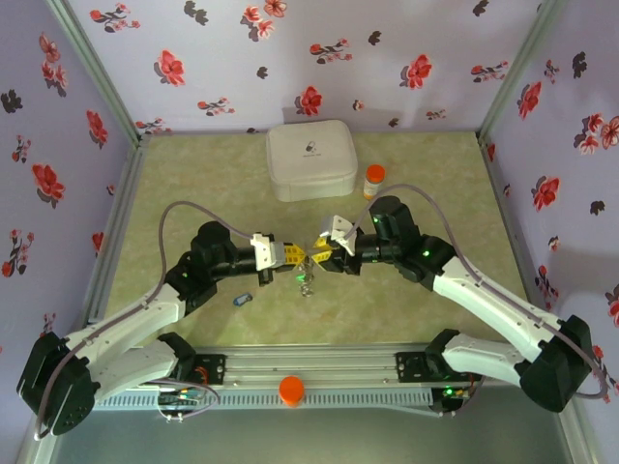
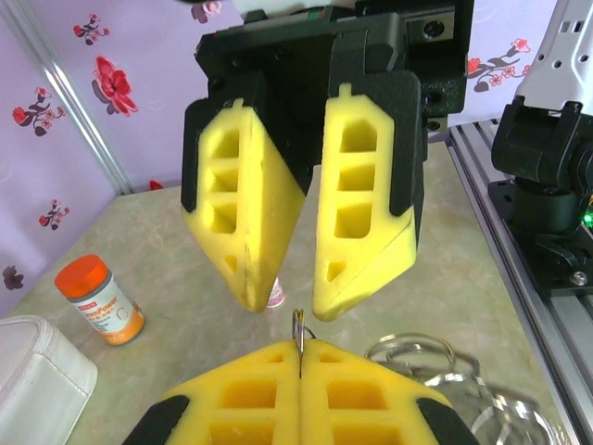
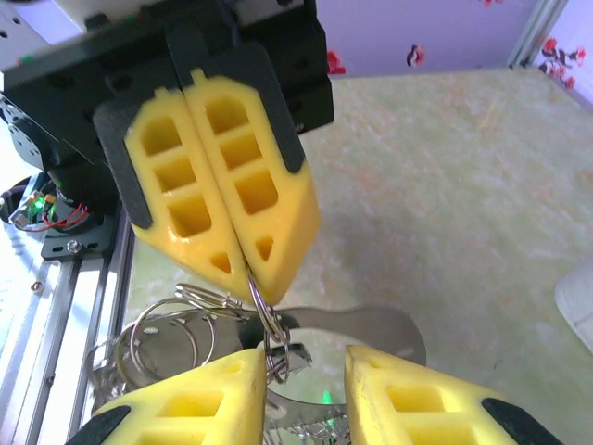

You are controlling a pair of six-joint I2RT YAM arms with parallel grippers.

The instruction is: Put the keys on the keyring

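Left claw [image 3: 250, 273]: yellow pads pressed together, pinching a thin loop of the keyring [image 2: 298, 326] right at the tips.
Right claw [image 2: 292, 301]: fingers spread, facing the left claw tip to tip, with nothing between its pads.
Gap between claws: small; the pinched loop stands up from the left claw's tips, just in front of the right claw's open fingers.
Keyring: the rest of it hangs below both claws as a bunch of grey wire loops, seen under the left claw's tips from the right wrist.
Hanging pieces: small items dangle under the meeting point of the claws; whether they are keys, I cannot tell.
Blue key [image 1: 242, 300]: flat on the tabletop [image 1: 193, 184], on the near side of the left claw, apart from the ring.
White case [image 1: 311, 161]: on the far side of both claws, well apart.
Pill bottle [image 1: 373, 180]: upright, just beside the case, beyond the right claw.
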